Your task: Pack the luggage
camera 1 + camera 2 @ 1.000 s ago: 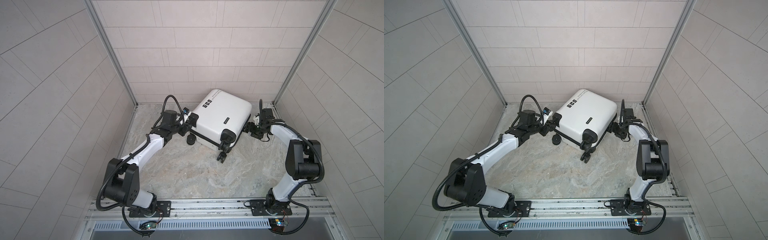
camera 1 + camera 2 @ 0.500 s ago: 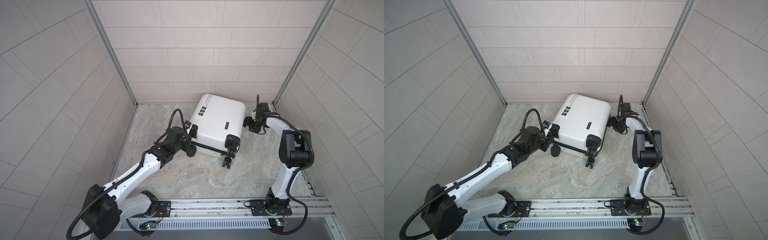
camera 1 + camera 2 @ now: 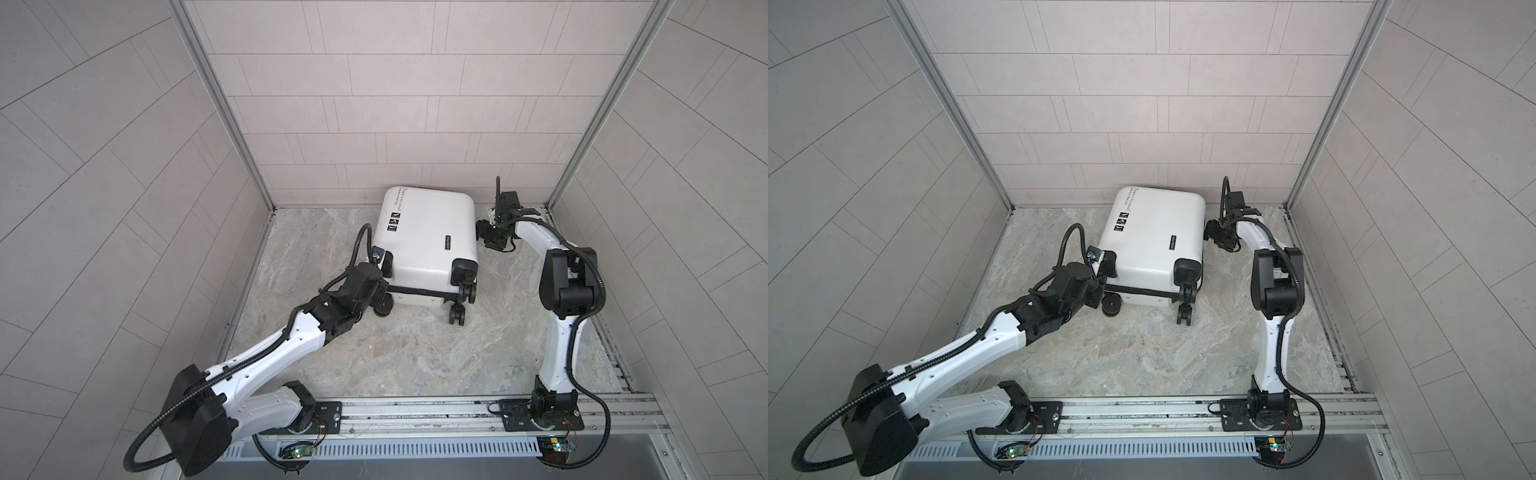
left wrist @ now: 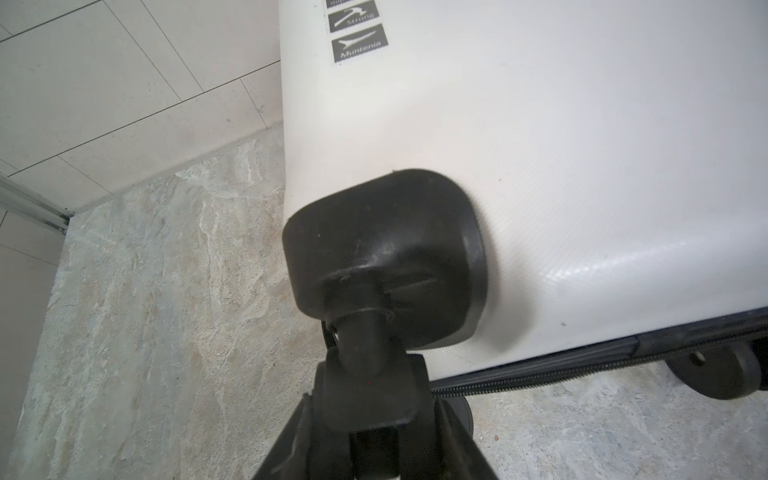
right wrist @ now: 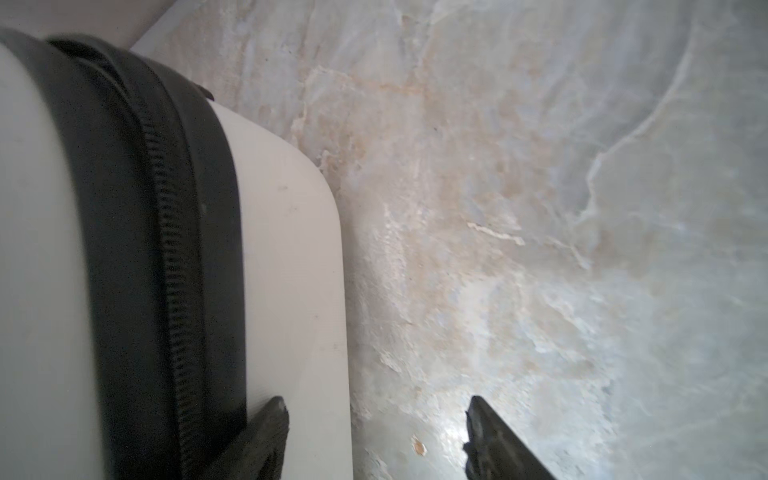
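The luggage [image 3: 428, 241], a small white hard-shell suitcase with black wheels and a black zipper band, lies closed on its broad side on the marbled grey-beige stone-look worktop [image 3: 415, 361]. It sits directly between the two pincers, with its far end close to the pale tiled back wall [image 3: 395, 104]. In both top views [image 3: 1156, 241] its wheeled end faces the arm bases. The left pincer [image 4: 374, 397] is drawn narrow and holds the luggage by a corner caster. In the left wrist view its black fingers [image 4: 291, 440] close in on either side of the caster's fork, just below the short black stem [image 4: 361, 340] that comes out of the rounded black corner housing [image 4: 386, 249]. Beyond this pincer the white shell [image 4: 582, 145] carries small square black icon labels [image 4: 359, 41], and the zipper band [image 4: 582, 368] runs off to one side of it. In a top view the left pincer [image 3: 380, 286] sits at the suitcase's near corner on its own arm's side, largely hidden under the wrist, with a black wheel [image 3: 383, 307] just beside it. The right pincer [image 5: 376, 409] stands wide. One dark fingertip [image 5: 272, 415] lies over the white edge of the shell [image 5: 286, 249] next to the zipper band [image 5: 166, 249], and the other sits over bare worktop [image 5: 540, 208]. Whether that first fingertip touches the shell cannot be told. In a top view the right pincer [image 3: 484, 232] is just beside the suitcase's long side.
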Controlling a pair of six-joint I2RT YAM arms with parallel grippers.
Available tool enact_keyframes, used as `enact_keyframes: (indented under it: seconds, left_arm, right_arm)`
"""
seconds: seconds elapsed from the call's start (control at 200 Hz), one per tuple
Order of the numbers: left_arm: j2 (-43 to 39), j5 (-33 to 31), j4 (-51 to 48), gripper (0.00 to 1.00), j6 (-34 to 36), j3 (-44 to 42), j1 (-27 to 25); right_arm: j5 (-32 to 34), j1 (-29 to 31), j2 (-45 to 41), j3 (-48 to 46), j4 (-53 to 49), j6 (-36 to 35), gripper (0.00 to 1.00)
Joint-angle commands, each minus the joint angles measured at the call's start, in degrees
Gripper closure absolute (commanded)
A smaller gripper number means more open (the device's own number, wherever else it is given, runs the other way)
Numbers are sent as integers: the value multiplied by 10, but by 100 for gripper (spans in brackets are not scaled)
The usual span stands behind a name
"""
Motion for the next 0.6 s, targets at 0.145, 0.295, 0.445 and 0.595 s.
enact_keyframes:
  seconds: [0.145,0.295,0.445,0.595]
  left_arm:
    - [-34,130,11,97,48,10,-50]
    - [-65,81,-18,69,39,13,-50]
    - [-107,28,-54,41,32,22,-50]
    - [-140,7,-95,36,28,42,-50]
  right_arm:
    - [-79,71,53,90,-10,19,30]
    - [-66,60,31,84,-20,8,30]
    - [-49,32,-32,14,-8,0,29]
    - [-41,-5,-117,-99,32,0,29]
